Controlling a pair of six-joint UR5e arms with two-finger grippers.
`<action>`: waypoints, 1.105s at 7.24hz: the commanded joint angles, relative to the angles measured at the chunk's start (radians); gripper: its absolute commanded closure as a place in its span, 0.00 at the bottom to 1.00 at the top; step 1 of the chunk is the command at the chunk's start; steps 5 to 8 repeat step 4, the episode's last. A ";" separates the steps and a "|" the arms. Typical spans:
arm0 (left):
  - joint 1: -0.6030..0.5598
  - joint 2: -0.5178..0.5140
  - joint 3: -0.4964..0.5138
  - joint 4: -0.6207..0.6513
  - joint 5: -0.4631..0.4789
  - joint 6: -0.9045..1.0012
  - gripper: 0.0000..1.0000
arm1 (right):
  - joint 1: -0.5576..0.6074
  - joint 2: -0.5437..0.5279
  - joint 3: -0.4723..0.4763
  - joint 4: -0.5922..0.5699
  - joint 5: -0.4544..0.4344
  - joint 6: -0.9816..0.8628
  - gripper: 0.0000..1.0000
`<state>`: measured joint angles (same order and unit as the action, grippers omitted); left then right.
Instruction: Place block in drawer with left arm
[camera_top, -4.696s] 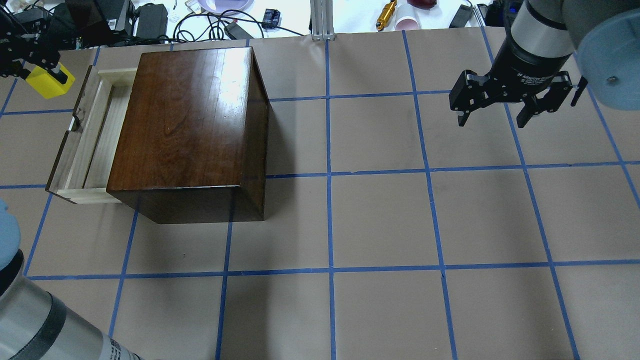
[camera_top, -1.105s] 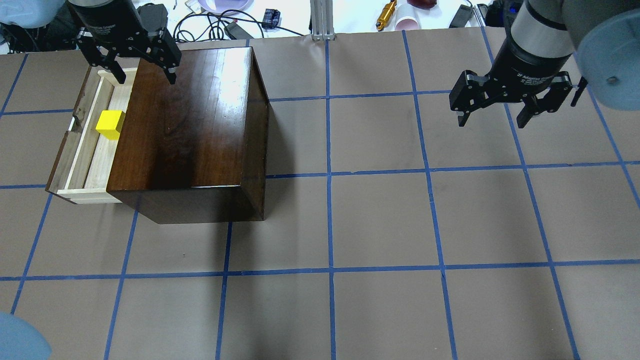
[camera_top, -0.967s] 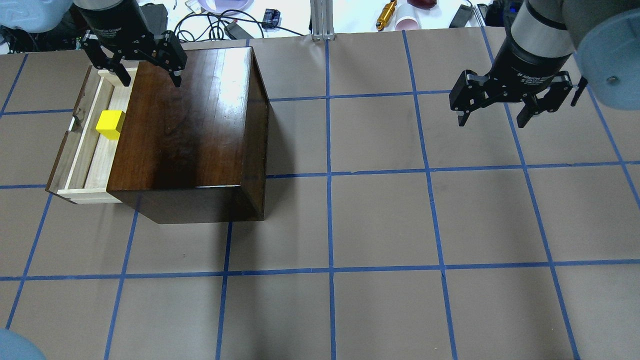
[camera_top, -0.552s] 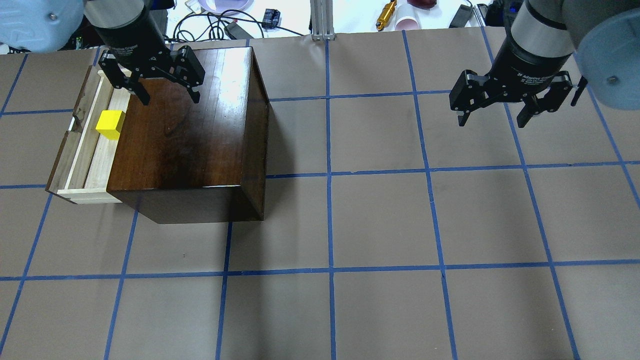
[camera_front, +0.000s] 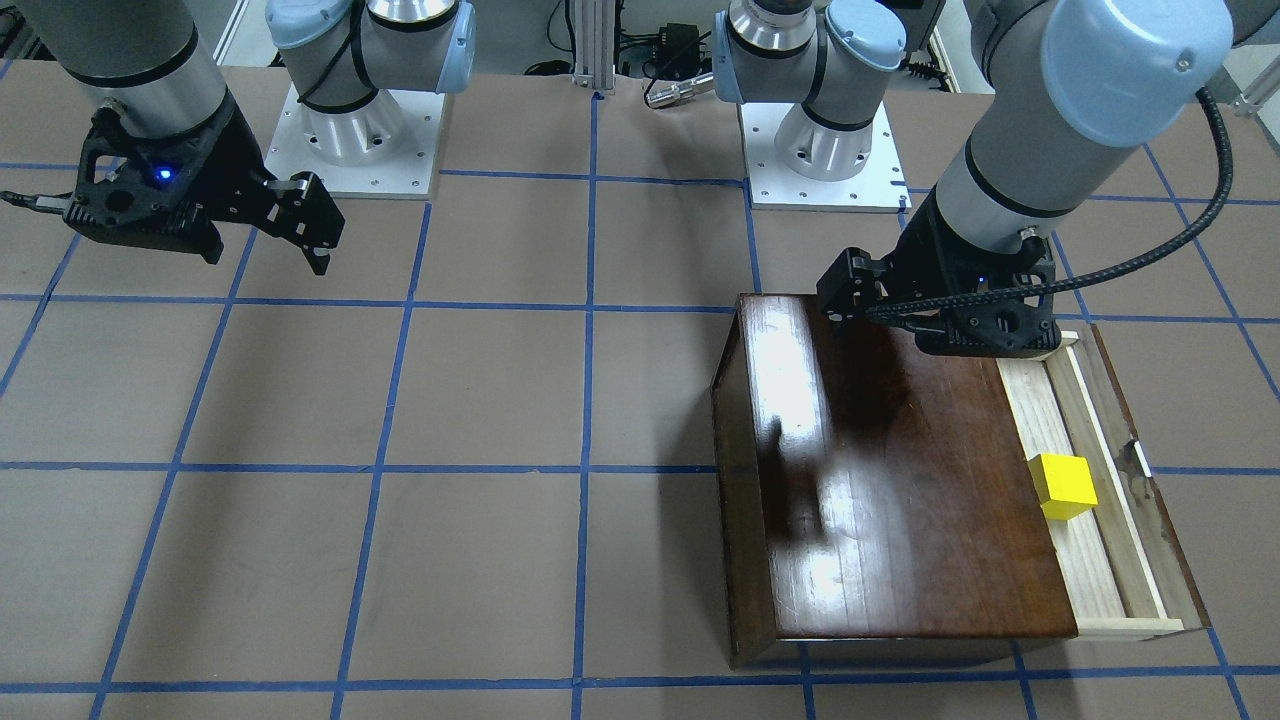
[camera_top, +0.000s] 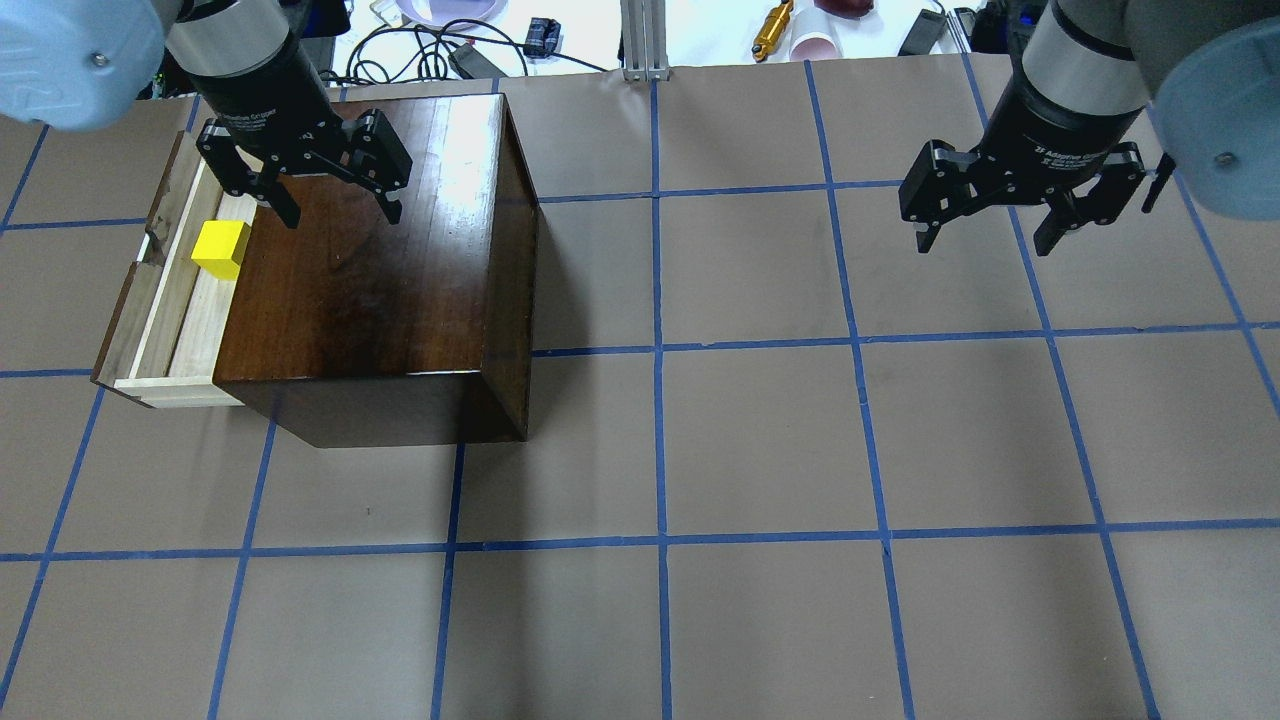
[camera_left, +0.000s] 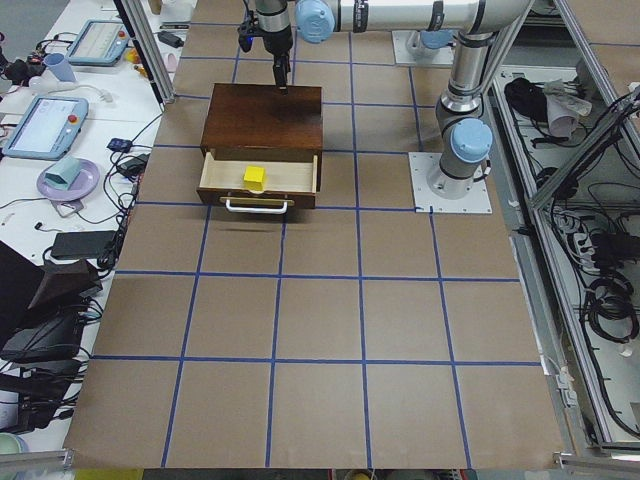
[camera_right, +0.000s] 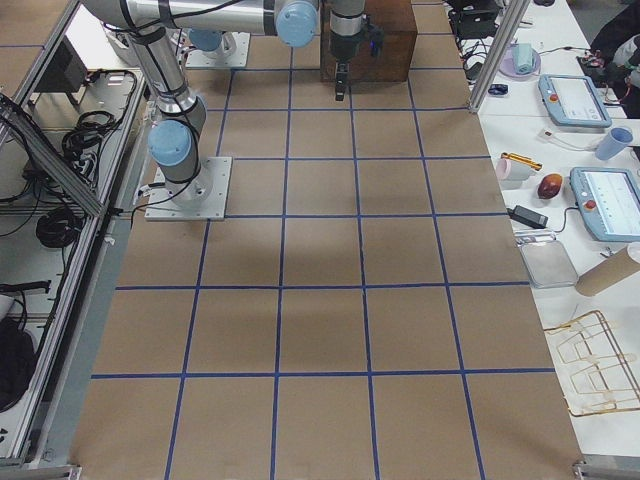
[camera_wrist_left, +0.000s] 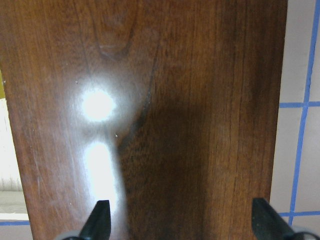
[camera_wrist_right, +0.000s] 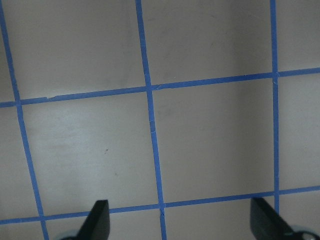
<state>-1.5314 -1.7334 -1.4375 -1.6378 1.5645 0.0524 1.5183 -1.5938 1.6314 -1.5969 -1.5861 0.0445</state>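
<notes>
The yellow block (camera_top: 221, 249) lies in the open drawer (camera_top: 185, 320), against the box's left side; it also shows in the front view (camera_front: 1063, 485) and the left side view (camera_left: 255, 177). The drawer sticks out of the dark-brown box (camera_top: 380, 260) towards the left. My left gripper (camera_top: 340, 205) is open and empty, hovering above the far part of the box top, to the right of the block. Its wrist view shows only the box top between its fingertips (camera_wrist_left: 100, 222). My right gripper (camera_top: 985, 235) is open and empty, high over the table at the far right.
Beyond the table's far edge a white bench holds cables, an aluminium post (camera_top: 645, 40) and a gold object (camera_top: 772, 30). The two arm bases (camera_front: 350, 130) (camera_front: 820, 150) stand on the robot's side. Blue tape lines grid the brown table.
The left gripper held the block beside the drawer, then let it go in the drawer. In the last second it moved right and nearer over the box top. The right arm has not moved.
</notes>
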 joint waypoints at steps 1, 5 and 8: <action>-0.001 0.002 -0.007 0.001 0.003 0.000 0.00 | 0.000 0.000 -0.001 0.000 0.000 0.000 0.00; 0.004 0.001 -0.007 0.001 0.002 0.001 0.00 | 0.000 0.000 -0.001 0.000 0.000 0.000 0.00; 0.004 0.001 -0.007 0.001 0.002 0.001 0.00 | 0.000 0.000 -0.001 0.000 0.000 0.000 0.00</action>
